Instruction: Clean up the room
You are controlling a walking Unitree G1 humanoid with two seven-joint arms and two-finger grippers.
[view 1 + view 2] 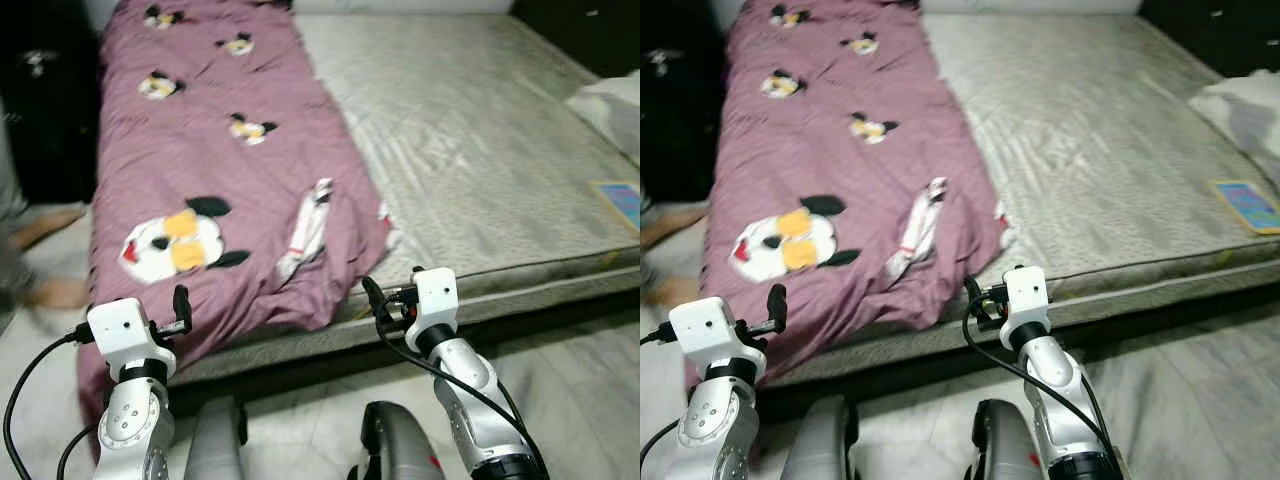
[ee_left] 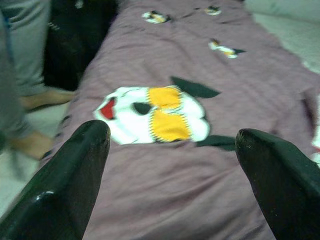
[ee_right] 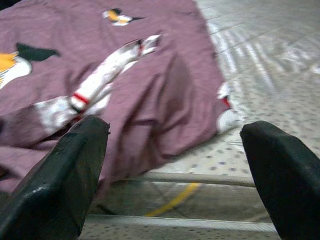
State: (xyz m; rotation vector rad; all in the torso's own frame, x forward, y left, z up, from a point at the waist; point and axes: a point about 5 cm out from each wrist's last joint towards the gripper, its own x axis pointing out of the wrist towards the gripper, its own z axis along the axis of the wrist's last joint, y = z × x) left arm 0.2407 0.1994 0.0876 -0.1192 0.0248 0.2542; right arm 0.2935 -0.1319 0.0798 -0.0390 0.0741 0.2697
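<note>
Across the left half of the bed (image 1: 480, 150), a purple blanket (image 1: 200, 170) with cartoon prints is lying spread lengthwise, its near end bunching and hanging over the bed's front edge. A large white, yellow and black print (image 1: 175, 245) is sitting near that end, and a white strip with a red band (image 1: 308, 228) is showing in the folds beside it. The right half of the bed is showing bare grey mattress, with a white pillow (image 1: 612, 105) at the far right edge and a small blue and yellow flat object (image 1: 620, 203) lying near it.

The left claw (image 2: 172, 165) is hovering before the blanket's hanging end, fingers (image 2: 70, 185) spread wide and holding nothing. The right claw (image 3: 175, 175) is hovering before the bed's front edge where the blanket's corner is ending, fingers (image 3: 62, 175) likewise spread wide and empty.

At the far left, beside the bed, a person's bare feet (image 1: 45, 260) are standing on the light floor (image 1: 580, 370).
</note>
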